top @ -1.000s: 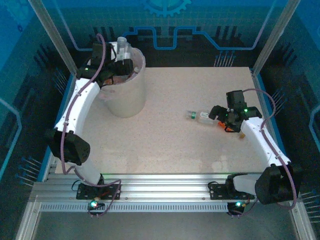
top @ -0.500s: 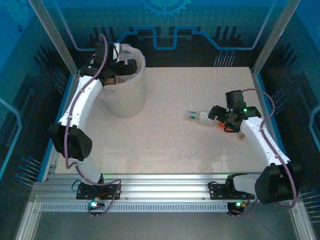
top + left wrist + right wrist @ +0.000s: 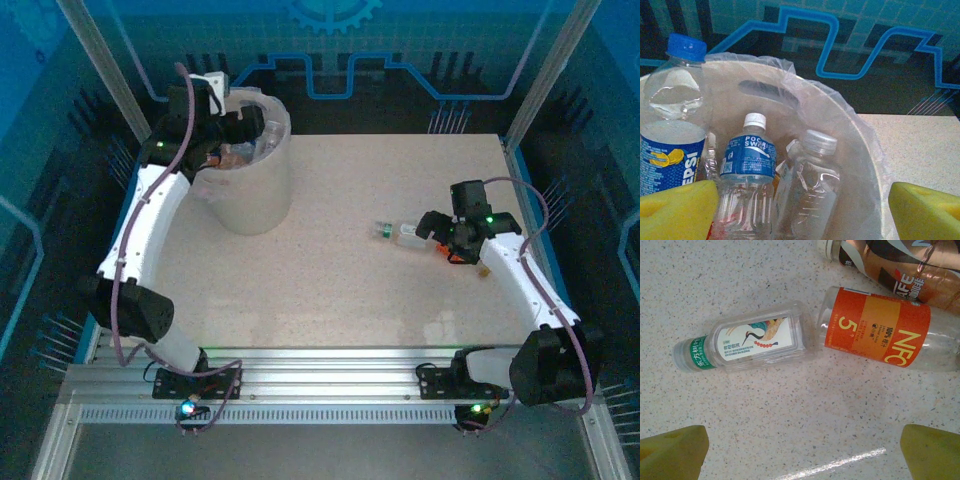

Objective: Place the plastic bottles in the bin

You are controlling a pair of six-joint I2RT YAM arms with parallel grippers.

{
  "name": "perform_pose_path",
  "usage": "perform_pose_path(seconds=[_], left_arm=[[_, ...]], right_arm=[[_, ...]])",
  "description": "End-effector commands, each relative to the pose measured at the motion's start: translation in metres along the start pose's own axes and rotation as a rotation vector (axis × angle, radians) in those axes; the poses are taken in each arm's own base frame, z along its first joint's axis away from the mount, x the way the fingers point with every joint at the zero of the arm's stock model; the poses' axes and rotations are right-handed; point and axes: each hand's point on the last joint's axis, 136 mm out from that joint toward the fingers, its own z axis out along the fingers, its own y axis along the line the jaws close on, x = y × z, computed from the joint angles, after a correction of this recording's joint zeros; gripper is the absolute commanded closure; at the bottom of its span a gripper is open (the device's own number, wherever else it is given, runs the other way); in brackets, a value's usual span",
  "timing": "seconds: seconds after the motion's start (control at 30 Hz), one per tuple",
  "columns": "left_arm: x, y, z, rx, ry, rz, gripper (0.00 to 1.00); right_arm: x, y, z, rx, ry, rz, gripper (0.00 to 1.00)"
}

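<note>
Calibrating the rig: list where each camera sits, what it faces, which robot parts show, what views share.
Top external: above and behind the bases, looking down on the table; both arms, left gripper at the bin, right gripper by the green-capped bottle.
Left wrist: on that wrist, looking into the bin; left pads at lower corners.
Right wrist: looking straight down on lying bottles; right pads at lower corners.
Shared: top and left wrist, the bin; top and right wrist, the green-capped bottle.

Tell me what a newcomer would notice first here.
The bag-lined bin at the table's far left, holding a Pepsi bottle and a Pocari Sweat bottle, under the open left gripper. Mid-right, a green-capped bottle, an orange NFC bottle and a brown bottle lie by the open right gripper.
</note>
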Motion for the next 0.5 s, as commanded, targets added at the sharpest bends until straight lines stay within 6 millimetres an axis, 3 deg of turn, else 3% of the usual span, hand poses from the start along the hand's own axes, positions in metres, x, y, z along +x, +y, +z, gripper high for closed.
perform_pose_path(seconds=[0.0, 0.2, 0.47], left_arm=[[0.0, 0.001, -0.005, 0.009, -0.021, -0.027, 0.1], [0.003, -0.02, -0.019, 0.08, -0.055, -0.007, 0.02], [0.017, -0.069, -0.05, 0.157, -0.117, 0.091, 0.01]], right_arm=[[0.005, 0.005, 0.002, -0.011, 0.013, -0.007, 0.0], [0.004, 0.001, 0.0, 0.014, 0.013, -0.015, 0.0], [-0.008, -0.013, -0.007, 0.054, 0.009, -0.022, 0.0]])
